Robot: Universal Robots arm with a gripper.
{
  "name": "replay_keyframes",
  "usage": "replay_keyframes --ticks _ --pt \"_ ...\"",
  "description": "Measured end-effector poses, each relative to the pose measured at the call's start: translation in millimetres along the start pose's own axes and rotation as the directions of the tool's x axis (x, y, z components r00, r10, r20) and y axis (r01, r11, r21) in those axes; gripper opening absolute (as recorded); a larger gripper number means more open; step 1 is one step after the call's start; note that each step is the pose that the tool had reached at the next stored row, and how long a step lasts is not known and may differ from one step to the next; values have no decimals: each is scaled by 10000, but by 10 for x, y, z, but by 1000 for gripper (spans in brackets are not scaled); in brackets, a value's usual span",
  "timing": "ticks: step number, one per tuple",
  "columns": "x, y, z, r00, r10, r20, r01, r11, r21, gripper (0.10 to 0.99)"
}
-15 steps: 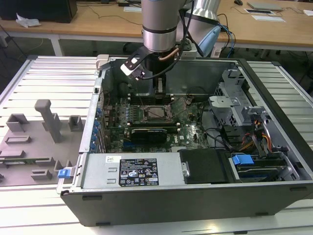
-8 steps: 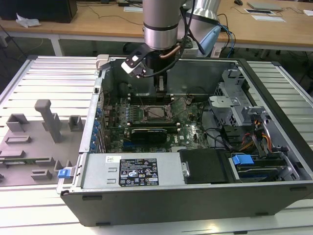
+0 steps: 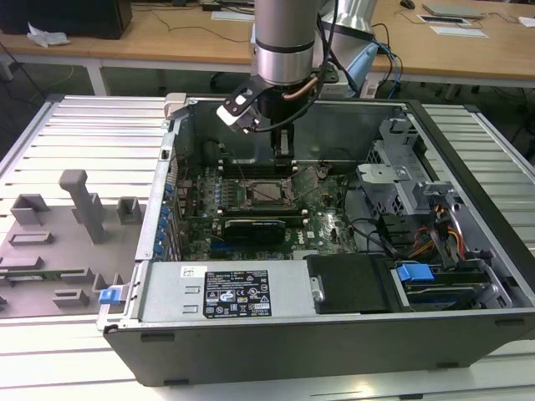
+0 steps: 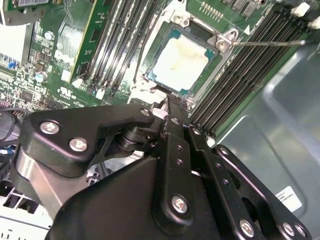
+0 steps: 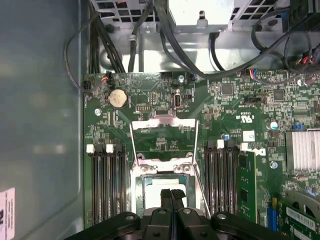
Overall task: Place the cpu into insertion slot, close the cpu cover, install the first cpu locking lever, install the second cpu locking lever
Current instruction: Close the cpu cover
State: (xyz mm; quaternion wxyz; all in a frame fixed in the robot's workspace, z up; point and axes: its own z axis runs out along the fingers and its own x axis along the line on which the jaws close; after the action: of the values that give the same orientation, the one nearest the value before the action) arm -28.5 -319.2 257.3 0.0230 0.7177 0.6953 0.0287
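In the exterior view the arm is reaching down into the open computer case (image 3: 468,167), and the gripper (image 3: 284,157) is hanging just above the far edge of the insertion slot (image 3: 249,195), where the cpu (image 3: 269,193) is already lying flat on the green motherboard (image 3: 334,221). In the second wrist view the cpu (image 4: 180,57) is sitting square inside the slot's dark frame (image 4: 198,31), its pale top uncovered, while the gripper (image 4: 167,103) is hovering beside it with its fingers pressed together on nothing; a thin locking lever (image 4: 267,43) is sticking out sideways from the socket corner. In the first wrist view the cpu cover (image 5: 162,121) is standing swung open beyond the slot, thin wire levers (image 5: 197,150) are running along its sides, and the clenched fingertips (image 5: 167,195) are partly hiding the cpu (image 5: 149,197).
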Motion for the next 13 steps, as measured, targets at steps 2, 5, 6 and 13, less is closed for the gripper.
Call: replay_keyframes --ticks 2,5,6,13 --pt "1 43 3 10000 -1 0 1 10000 3 106" --pt "3 103 8 10000 0 0 0 10000 8 106" --pt "4 115 9 10000 0 0 0 10000 9 106" --pt "9 285 21 10000 -1 1 1 10000 29 106"
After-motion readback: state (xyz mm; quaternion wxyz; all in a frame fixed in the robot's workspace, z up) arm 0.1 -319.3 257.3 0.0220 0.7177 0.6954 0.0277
